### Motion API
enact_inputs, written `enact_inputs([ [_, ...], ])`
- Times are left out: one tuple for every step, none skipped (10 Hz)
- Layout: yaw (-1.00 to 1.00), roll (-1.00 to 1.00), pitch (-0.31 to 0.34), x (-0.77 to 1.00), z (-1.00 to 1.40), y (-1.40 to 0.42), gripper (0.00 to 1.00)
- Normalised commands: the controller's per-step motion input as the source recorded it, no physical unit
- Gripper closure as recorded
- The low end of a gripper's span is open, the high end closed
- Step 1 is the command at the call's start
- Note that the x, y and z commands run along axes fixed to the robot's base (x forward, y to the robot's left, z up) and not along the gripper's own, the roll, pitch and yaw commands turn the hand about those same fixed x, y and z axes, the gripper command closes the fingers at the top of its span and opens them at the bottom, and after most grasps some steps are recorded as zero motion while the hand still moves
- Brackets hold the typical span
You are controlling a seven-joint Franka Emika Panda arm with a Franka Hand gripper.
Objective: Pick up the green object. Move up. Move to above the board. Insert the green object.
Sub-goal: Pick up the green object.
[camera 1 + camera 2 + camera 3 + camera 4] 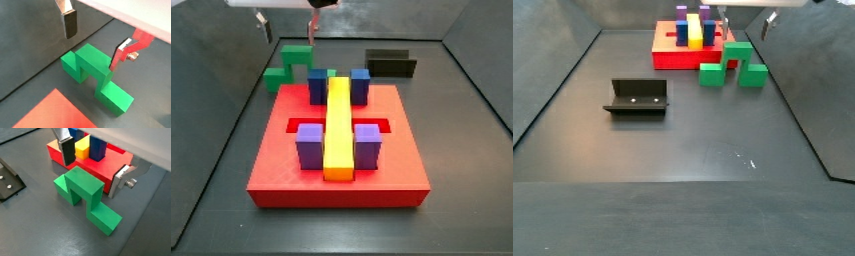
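The green object [93,75] is a bright green piece of joined cubes lying on the dark floor beside the board; it also shows in a wrist view [83,195] and in both side views [291,62] [734,62]. My gripper [95,37] is open and empty above it, with one finger [69,22] on each side of the raised cube and clear of it. The gripper also shows at the top of both side views [287,25] [747,22]. The board [338,185] is a red slab bearing a yellow bar [338,125], blue blocks and purple blocks.
The dark fixture [637,97] stands on the floor away from the board and also shows in a side view [389,63] and a wrist view [8,180]. Grey walls enclose the floor. The board's red corner [53,112] lies close to the green object.
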Motion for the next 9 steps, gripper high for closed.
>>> enact_inputs([
  [0.00,0.00,-0.170,0.03,-0.12,0.05,0.00],
  [0.00,0.02,-0.040,0.19,-0.10,0.00,0.00],
  [0.08,0.05,-0.006,0.31,-0.09,0.00,0.00],
  [0.10,0.03,-0.001,0.31,-0.07,0.00,0.00],
  [0.08,0.05,0.000,0.23,-0.10,0.00,0.00],
  [0.04,0.05,-0.043,0.07,-0.14,0.00,0.00],
  [0.03,0.04,-0.066,0.02,-0.17,0.00,0.00],
  [0.02,0.04,-0.096,0.00,-0.19,0.00,0.00],
  [0.01,0.05,-0.109,0.00,-0.25,0.00,0.00],
])
